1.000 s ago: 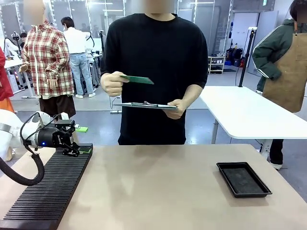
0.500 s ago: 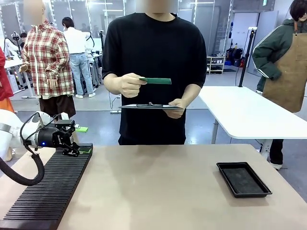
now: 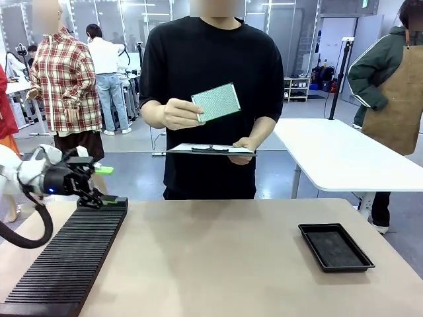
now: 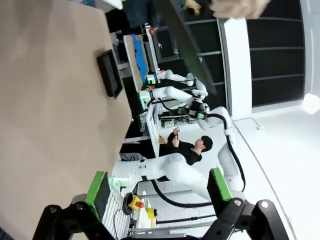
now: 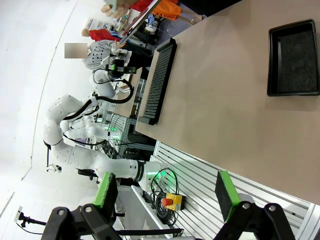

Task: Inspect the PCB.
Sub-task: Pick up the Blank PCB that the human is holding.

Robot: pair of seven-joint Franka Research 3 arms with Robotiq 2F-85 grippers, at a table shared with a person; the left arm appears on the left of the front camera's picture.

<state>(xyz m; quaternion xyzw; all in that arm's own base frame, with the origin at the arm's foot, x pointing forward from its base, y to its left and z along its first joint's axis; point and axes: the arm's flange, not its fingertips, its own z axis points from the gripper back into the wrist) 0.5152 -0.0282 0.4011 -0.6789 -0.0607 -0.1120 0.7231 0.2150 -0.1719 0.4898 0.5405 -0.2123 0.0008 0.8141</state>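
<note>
the left end effector sits with its jaws spread wide and nothing between them, its green pads well apart in the left wrist view. it is at the far end of a black ribbed rack, and i cannot tell whether it touches it. the rack runs from there toward 7 o'clock along the left side of the surface. between 3 and 4 o'clock from this end effector, well apart across bare surface, a shallow black tray lies near the right edge. the right end effector is likewise spread and holds nothing. in its wrist view the rack stands at about 12 o'clock and the tray between 1 and 2 o'clock, both well apart from it. beyond the far edge of the surface stands a person in a black shirt. the pcb is off the surface, at about 2 o'clock from the left end effector and well apart from it. it is pinched at its left edge by the person's hand and tilted so its dotted green face shows in the front view. just below it, between the board and the surface, the person's second hand holds a clipboard nearly level.
</note>
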